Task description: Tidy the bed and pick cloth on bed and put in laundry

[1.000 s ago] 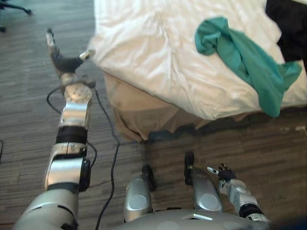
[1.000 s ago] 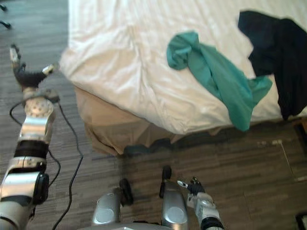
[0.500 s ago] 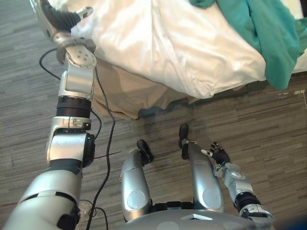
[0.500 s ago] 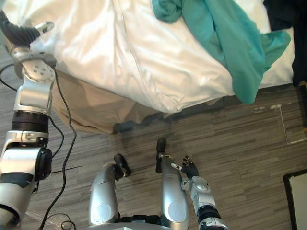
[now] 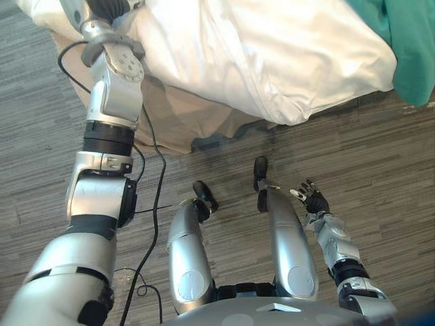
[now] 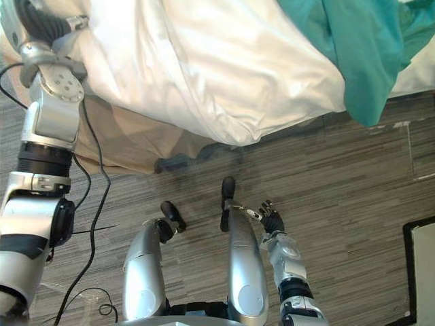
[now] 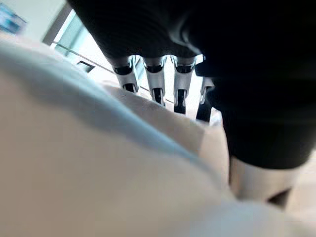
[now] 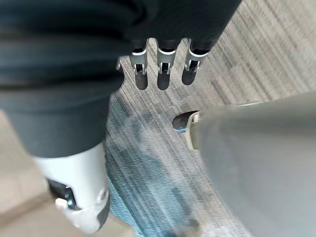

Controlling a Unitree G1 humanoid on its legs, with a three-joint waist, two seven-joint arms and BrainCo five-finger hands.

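Left eye view: the left hand lies at the corner of the bed's white duvet; the teal cloth hangs over the bed edge, well apart from it. Right eye view: the right hand hangs low above the wooden floor. Left wrist view: left fingers straight, against the duvet. Right wrist view: right fingers straight, holding nothing.

The bed's white cover lies rumpled, and its bulging corner sits just beside my left hand. The teal cloth is crumpled on that cover, well apart from my left hand toward my right side. One end droops over the bed's edge, well beyond my right hand.
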